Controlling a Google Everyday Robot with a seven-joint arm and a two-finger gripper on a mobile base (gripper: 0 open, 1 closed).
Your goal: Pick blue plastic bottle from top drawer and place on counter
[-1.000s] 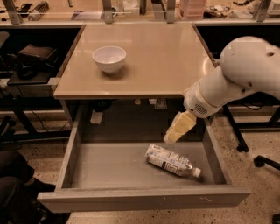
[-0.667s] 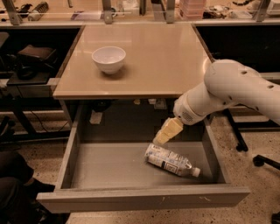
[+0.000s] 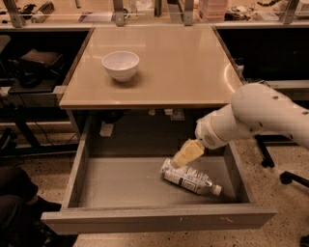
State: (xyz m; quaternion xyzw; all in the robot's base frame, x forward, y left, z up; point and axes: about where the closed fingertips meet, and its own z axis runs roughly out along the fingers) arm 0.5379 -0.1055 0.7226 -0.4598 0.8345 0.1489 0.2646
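The blue plastic bottle (image 3: 189, 179) lies on its side on the grey floor of the open top drawer (image 3: 120, 185), right of the middle, its white cap pointing to the front right. My gripper (image 3: 186, 154) reaches down from the right on the white arm and hangs just above the bottle's left, bottom end. The beige counter (image 3: 178, 67) lies above the drawer.
A white round bowl (image 3: 120, 64) stands on the counter's left part. A cluttered workbench (image 3: 145, 12) with metal posts runs along the back. Dark shelves and a chair base (image 3: 289, 176) flank the drawer. The drawer's front panel (image 3: 159, 219) is nearest the camera.
The arm has lowered, bringing my gripper from above the bottle down over its bottom end. The bottle has not moved.
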